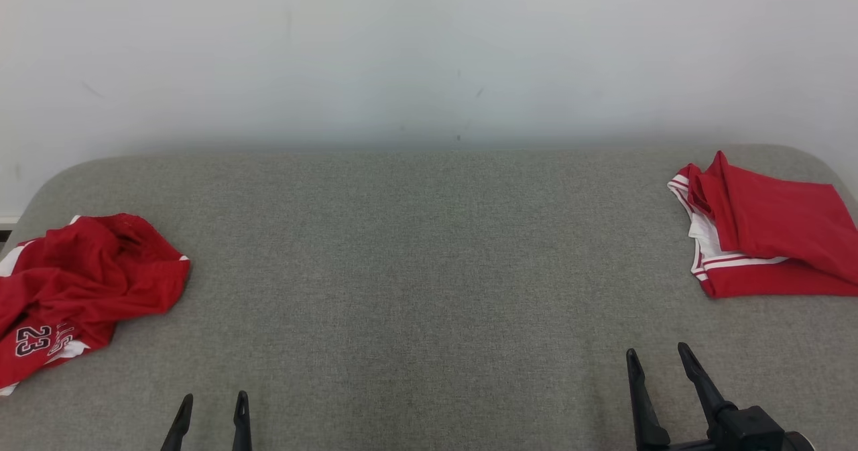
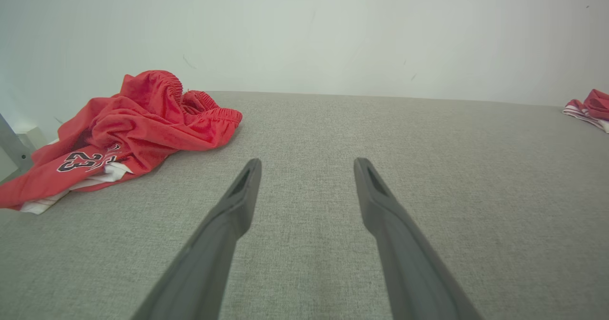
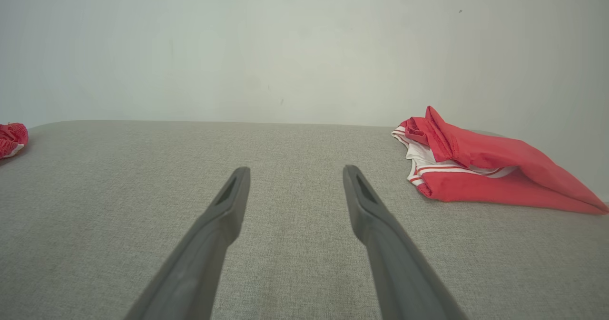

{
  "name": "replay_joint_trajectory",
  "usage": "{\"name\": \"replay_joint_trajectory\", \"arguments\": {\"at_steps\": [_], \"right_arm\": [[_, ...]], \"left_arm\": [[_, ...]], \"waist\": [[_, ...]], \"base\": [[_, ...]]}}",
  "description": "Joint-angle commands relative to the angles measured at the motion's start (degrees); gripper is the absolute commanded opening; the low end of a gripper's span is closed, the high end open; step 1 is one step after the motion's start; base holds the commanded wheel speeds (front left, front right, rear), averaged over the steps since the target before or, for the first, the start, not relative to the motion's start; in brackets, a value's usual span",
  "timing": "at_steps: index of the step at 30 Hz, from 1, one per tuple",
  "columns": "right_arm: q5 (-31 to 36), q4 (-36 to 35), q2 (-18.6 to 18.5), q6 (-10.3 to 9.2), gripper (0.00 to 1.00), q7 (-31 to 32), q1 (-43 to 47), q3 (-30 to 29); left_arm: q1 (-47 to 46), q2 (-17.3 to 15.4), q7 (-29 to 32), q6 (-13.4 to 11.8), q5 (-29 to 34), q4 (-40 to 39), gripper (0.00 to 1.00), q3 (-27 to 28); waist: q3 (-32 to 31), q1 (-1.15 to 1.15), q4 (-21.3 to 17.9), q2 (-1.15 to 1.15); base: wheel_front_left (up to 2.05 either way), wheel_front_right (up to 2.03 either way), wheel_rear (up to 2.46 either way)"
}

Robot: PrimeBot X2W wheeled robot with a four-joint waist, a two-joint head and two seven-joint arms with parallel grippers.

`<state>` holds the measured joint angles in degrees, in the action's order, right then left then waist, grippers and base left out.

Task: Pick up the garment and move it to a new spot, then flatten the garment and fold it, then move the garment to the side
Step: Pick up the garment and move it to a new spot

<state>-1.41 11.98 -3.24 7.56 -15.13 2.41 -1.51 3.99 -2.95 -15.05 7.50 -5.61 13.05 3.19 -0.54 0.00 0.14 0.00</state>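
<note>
Left fingers (image 1: 177, 431) and right fingers (image 1: 642, 397) are both spread and empty over the grey surface (image 1: 429, 270). Crumpled red garment (image 1: 87, 277) marked "23" lies at the surface's left edge, well apart from both. Folded red garment (image 1: 777, 230) sits far right, near the wall (image 1: 429, 49).

Table (image 1: 429, 256): the broad grey middle lies open from the near edge to the wall (image 1: 429, 49), which closes the far side. A heaped, crumpled red garment (image 1: 87, 283) takes up the left margin. A folded red garment (image 1: 771, 236) lies low in the far right corner. Left gripper (image 1: 214, 397) and right gripper (image 1: 656, 349) sit at the near edge with jaws spread, well apart from both garments.
</note>
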Motion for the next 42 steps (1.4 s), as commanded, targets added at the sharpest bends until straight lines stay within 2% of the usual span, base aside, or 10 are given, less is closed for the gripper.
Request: {"name": "replay_joint_trajectory", "arguments": {"at_steps": [1, 7, 12, 38, 42], "right_arm": [[0.4, 0.0, 0.2, -0.12, 1.00, 0.0, 0.2, -0.1], [-0.1, 0.3, 0.3, -0.12, 1.00, 0.0, 0.3, 0.1], [-0.7, 0.7, 0.3, -0.12, 1.00, 0.0, 1.0, 0.2], [-2.4, 1.5, 0.4, -0.12, 1.00, 0.0, 1.7, 1.8], [-2.7, 1.6, 0.4, -0.12, 1.00, 0.0, 1.9, 1.9]], "left_arm": [[-0.6, 0.1, -0.2, -0.1, 0.5, 0.0, 1.00, 0.1], [-0.4, 0.1, -0.2, -0.1, 0.2, 0.4, 1.00, 0.3], [-0.6, 0.1, -0.2, -0.1, 0.3, 0.9, 1.00, 0.6], [-0.8, -0.1, -0.2, -0.2, 1.0, 2.9, 1.00, 2.5], [-0.7, -0.1, -0.2, -0.1, 1.1, 3.1, 1.00, 2.7]], "waist": [[0.0, 0.00, 0.1, 0.00], [0.0, 0.00, 1.1, 0.00], [0.0, 0.00, 3.4, 0.00], [-0.5, 0.00, 24.9, 0.00], [-0.7, 0.00, 26.9, 0.00]], "base": [[0.00, 0.00, 0.00], [0.00, 0.00, 0.00], [0.00, 0.00, 0.00], [0.00, 0.00, 0.00], [0.00, 0.00, 0.00]]}}
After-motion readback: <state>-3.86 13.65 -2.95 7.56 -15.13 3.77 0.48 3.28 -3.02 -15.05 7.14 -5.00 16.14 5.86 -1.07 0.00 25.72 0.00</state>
